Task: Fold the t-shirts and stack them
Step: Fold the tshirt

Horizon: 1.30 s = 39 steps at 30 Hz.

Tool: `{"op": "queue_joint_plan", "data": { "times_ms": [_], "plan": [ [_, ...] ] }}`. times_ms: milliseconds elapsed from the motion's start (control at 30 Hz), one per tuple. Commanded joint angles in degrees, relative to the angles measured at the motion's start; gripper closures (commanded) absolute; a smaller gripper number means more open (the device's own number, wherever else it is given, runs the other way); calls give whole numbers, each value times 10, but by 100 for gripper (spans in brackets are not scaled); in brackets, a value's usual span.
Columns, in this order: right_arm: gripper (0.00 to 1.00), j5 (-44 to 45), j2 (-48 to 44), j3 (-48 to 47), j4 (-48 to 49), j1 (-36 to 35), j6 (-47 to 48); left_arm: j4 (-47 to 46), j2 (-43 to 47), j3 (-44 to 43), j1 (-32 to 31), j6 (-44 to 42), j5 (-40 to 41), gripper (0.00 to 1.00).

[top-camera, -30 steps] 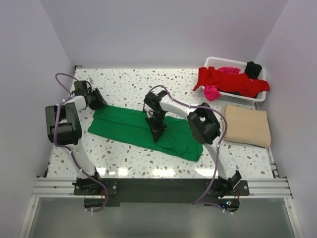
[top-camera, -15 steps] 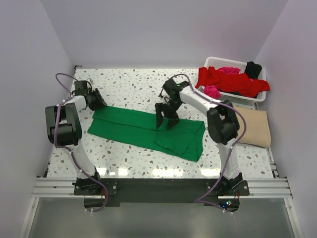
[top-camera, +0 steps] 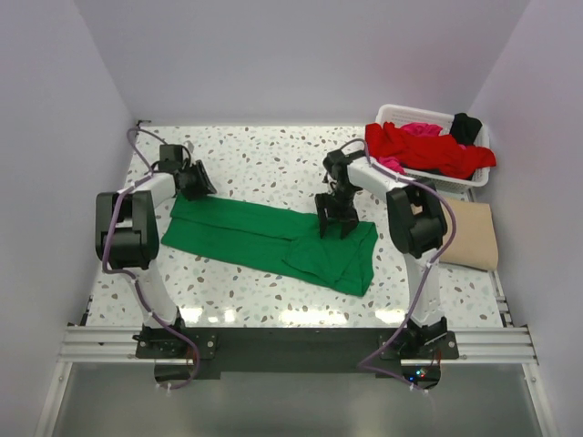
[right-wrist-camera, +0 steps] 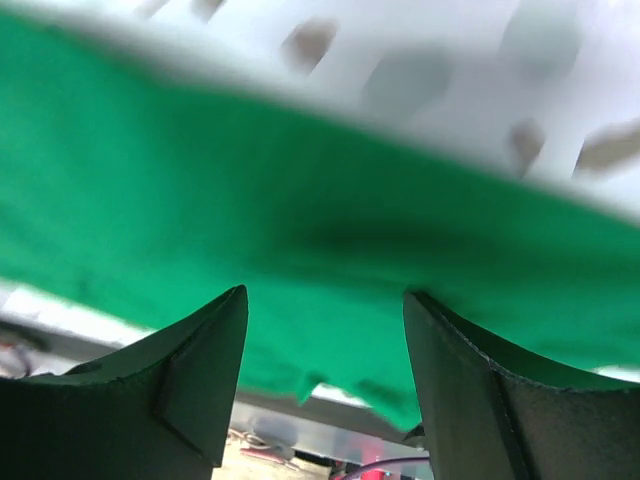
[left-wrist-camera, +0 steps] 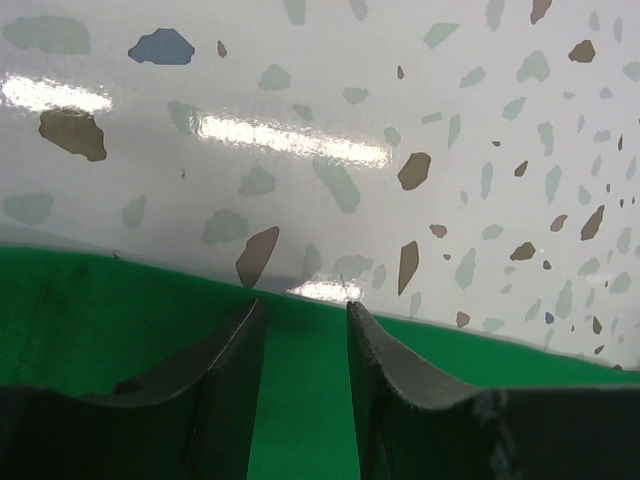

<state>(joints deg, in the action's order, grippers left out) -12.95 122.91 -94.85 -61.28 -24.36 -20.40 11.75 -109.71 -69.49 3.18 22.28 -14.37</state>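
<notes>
We see the left arm's fingers [left-wrist-camera: 228, 385] parted and gripping nothing at the far left corner of a bright green cloth t-shirt [top-camera: 255, 235], which lies in a long band across the speckled white bench [top-camera: 255, 150]. The right arm's fingers [right-wrist-camera: 200, 375] hang spread wide and empty above its right part. Farther right lies a folded tan t-shirt [top-camera: 469, 235]. Behind it, a white plastic lattice basket [top-camera: 393, 113] holds a red shirt [top-camera: 419, 150].

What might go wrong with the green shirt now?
The left gripper is open right at the far edge of the green t-shirt, so it may grab only a sliver of cloth or miss it. The open right gripper hangs close over the folded part and might snag it and spoil the fold.
</notes>
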Motion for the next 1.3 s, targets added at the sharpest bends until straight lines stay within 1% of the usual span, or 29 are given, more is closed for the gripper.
{"op": "queue_joint_plan", "data": {
  "times_ms": [0, 133, 167, 233, 267, 367, 400, 433, 500, 533, 567, 667, 767, 867, 933, 1033, 1067, 1133, 1167, 1200, 1267],
  "plan": [
    [33, 64, 28, -54, -20, 9, 33, -1, -2, 12, 5, 27, -5, 57],
    [33, 121, 69, -89, -5, 12, 40, 19, 4, 37, 5, 31, 36, 57],
    [33, 146, 87, -97, 1, 12, 40, 25, 9, 45, 5, 32, 57, 58],
    [33, 169, 110, -140, 14, 12, 44, 35, 20, 71, 6, 38, 81, 59],
    [33, 187, 141, -187, 7, 12, 48, 37, 35, 87, 7, 44, 100, 59],
    [32, 206, 185, -259, 11, 12, 51, 43, 72, 117, 7, 55, 128, 59],
    [32, 215, 219, -313, 10, 12, 54, 47, 80, 124, 7, 58, 134, 59],
    [32, 221, 235, -343, 7, 13, 56, 49, 89, 131, 7, 61, 139, 59],
    [32, 216, 276, -413, 7, 20, 57, 55, 114, 153, 7, 72, 142, 59],
    [32, 206, 284, -424, 10, 24, 53, 56, 122, 160, 7, 75, 142, 59],
    [32, 200, 290, -430, 16, 28, 49, 57, 144, 175, 7, 79, 158, 58],
    [32, 160, 296, -446, 45, 35, 51, 52, 195, 192, 3, 75, 164, 58],
    [31, 117, 276, -452, 82, 38, 58, 62, 235, 179, -12, 51, 173, 57],
    [31, 57, 245, -454, 117, 40, 60, 77, 248, 150, -27, 26, 173, 57],
    [30, 34, 229, -452, 135, 39, 57, 90, 247, 134, -62, 18, 173, 57],
    [30, 6, 194, -440, 150, 40, 48, 85, 246, 125, -95, 9, 153, 57],
    [30, 3, 173, -432, 154, 39, 47, 79, 240, 132, -99, 12, 124, 57],
    [29, 0, 146, -397, 164, 39, 46, 51, 233, 152, -101, 25, 91, 57],
    [29, 0, 135, -366, 168, 39, 44, 33, 226, 179, -101, 41, 62, 57],
    [29, -1, 108, -348, 176, 39, 45, 9, 223, 189, -101, 46, 52, 57],
    [29, 4, 81, -292, 183, 40, 44, -1, 216, 204, -101, 58, 33, 57]
  ]
}}
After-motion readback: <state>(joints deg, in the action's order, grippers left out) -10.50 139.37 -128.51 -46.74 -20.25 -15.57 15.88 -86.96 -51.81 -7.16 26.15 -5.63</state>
